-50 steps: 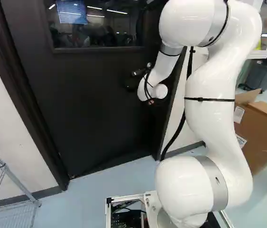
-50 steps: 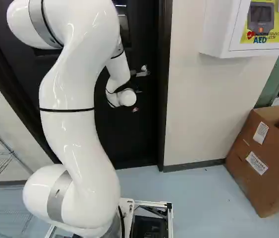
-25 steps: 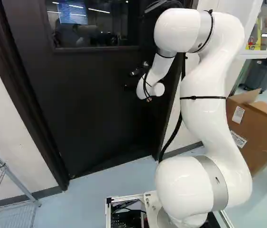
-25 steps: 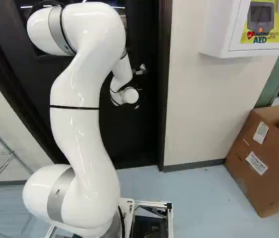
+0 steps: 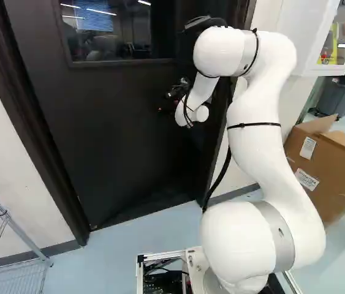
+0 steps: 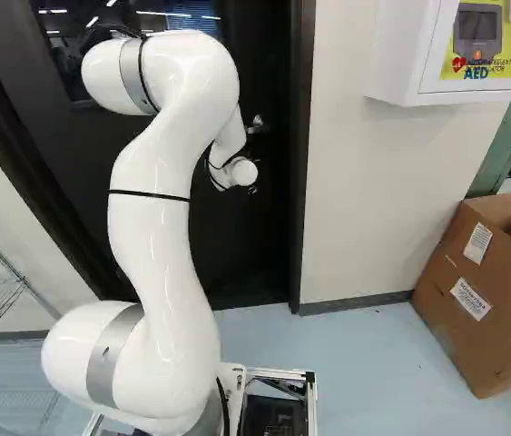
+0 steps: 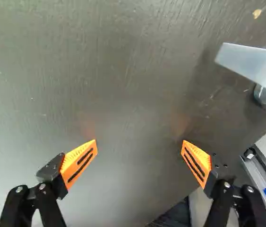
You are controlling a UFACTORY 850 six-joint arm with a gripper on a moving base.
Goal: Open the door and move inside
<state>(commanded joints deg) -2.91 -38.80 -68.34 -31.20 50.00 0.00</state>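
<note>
"Door (image 5: 123, 141) first: how is it found?"

"Shut, by its look, and its lever handle (image 7: 248, 66) is seen far ahead of the base, at the door's right side, near the door frame (image 6: 300, 209)."

"And from the gripper (image 7: 139, 142), which way is it to be sought?"

"To the right in the scene. In the wrist view it is shown ahead of and outside the right-hand finger's side, well off the gap. By that finger it is more nearly neighboured; by the left it is not."

"How are the jaws held?"

"Spread wide, with nothing pinched between the orange pads (image 7: 79, 163); bare door is faced by them."

"Is the lever's long axis to be minded?"

"It should be. It is laid roughly along the line from finger to finger, slightly aslant, its free end pointed back toward the gripper's side. A shift right is probably called for, then a turn of the wrist if a grip is wanted. Otherwise the free end might be bumped."
</note>
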